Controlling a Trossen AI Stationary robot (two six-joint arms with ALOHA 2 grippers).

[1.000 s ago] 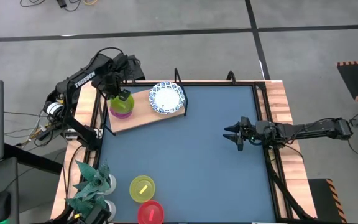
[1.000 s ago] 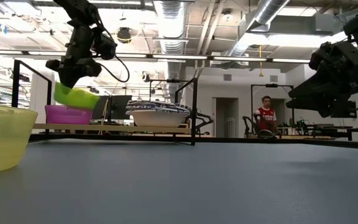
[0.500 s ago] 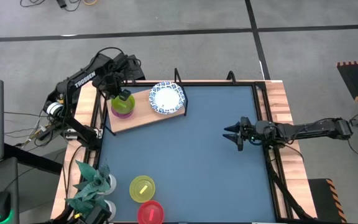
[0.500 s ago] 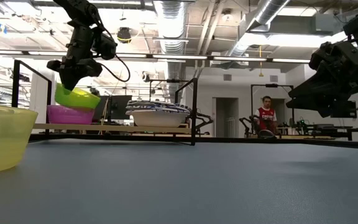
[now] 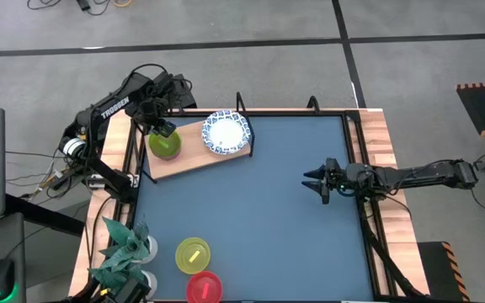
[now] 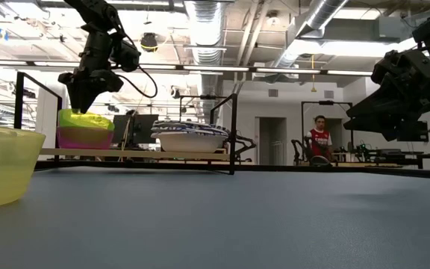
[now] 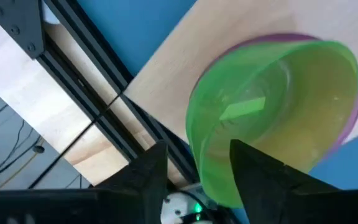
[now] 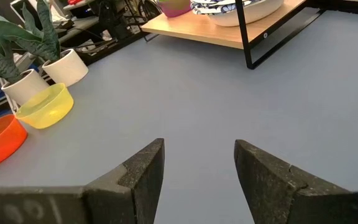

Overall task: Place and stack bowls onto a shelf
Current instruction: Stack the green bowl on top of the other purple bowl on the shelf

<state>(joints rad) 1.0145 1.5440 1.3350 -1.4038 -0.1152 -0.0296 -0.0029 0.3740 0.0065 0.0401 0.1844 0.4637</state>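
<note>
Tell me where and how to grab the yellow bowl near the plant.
Grip the yellow bowl by its thin rim, coming straight down with one finger inside and one outside. It sits upright and open-topped, and its wall is too wide to span. Take the rim away from the red bowl and plant, which crowd it.

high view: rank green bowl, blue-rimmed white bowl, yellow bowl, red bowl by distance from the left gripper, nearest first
1. Small green plastic bowl: directly at the left gripper, nested in the purple bowl on the light-wood shelf.
2. Shallow white bowl with blue patterned rim: beside it on the shelf's other end.
3. Small yellow bowl: on the table's near edge by the plant.
4. Small red bowl: just beyond the yellow one.
</note>
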